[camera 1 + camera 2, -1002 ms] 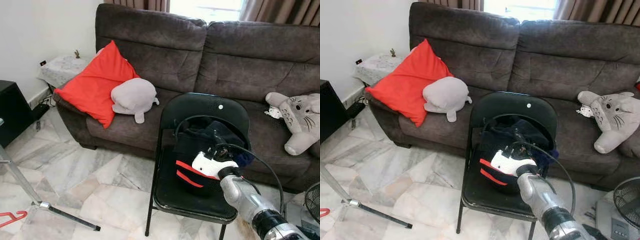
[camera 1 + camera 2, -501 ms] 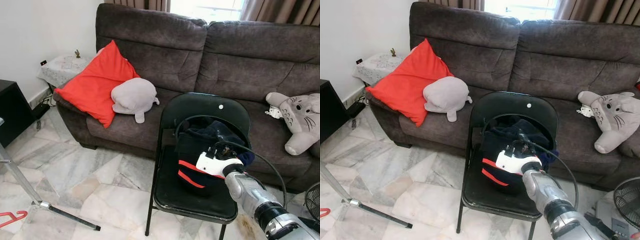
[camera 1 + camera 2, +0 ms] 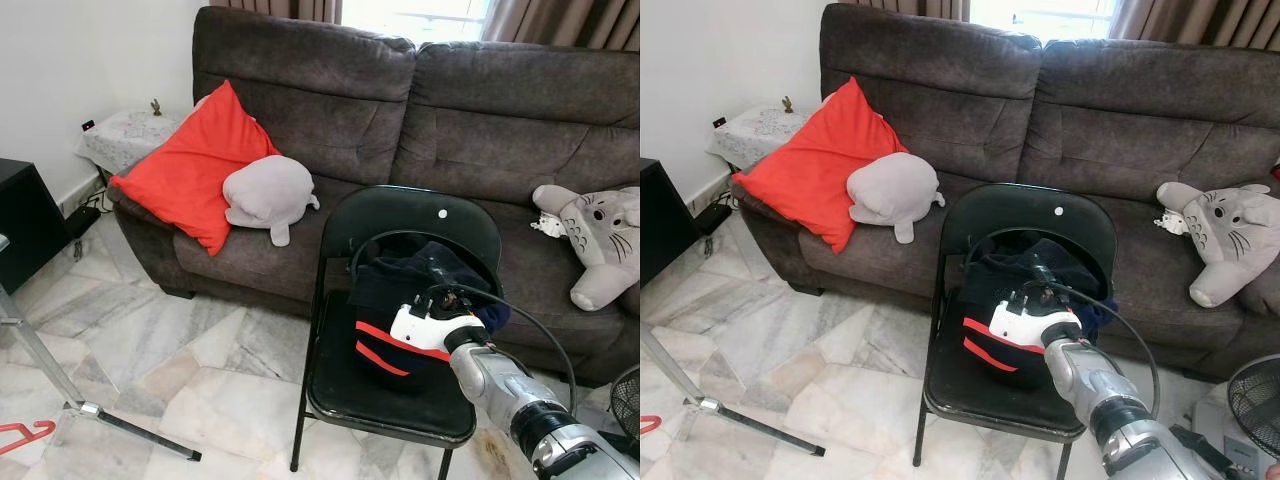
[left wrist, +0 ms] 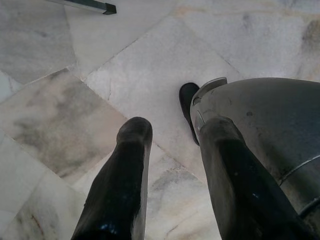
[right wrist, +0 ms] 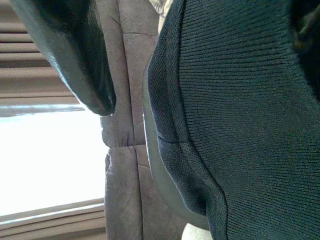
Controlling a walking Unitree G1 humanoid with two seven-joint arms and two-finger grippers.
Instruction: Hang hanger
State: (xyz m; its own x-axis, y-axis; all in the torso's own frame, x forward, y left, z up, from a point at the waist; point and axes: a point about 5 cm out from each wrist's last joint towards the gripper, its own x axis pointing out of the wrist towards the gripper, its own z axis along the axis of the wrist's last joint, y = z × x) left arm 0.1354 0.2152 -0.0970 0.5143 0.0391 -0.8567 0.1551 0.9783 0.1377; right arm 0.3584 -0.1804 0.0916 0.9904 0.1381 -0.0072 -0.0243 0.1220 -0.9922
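Note:
A dark navy garment [image 3: 400,300] with red stripes lies bunched on the seat of a black folding chair [image 3: 420,215]. My right gripper [image 3: 446,297] reaches into the top of that pile from the near right, behind its white wrist housing. In the right wrist view the gripper [image 5: 205,90] is open, with navy knit fabric [image 5: 240,125] lying between its two black fingers [image 5: 75,50]. A red hanger [image 3: 22,436] lies on the marble floor at the far left. My left gripper [image 4: 175,135] hangs open above the floor beside my own leg.
A brown sofa [image 3: 450,110] stands right behind the chair, holding a red cushion [image 3: 195,165], a grey plush [image 3: 268,195] and a grey-white plush [image 3: 600,240]. A metal stand leg [image 3: 110,420] crosses the floor at left. A fan [image 3: 1255,405] stands at the near right.
My right wrist has shifted slightly to the right over the garment, and the pile's red stripes have moved a little with it. Everything else stays put.

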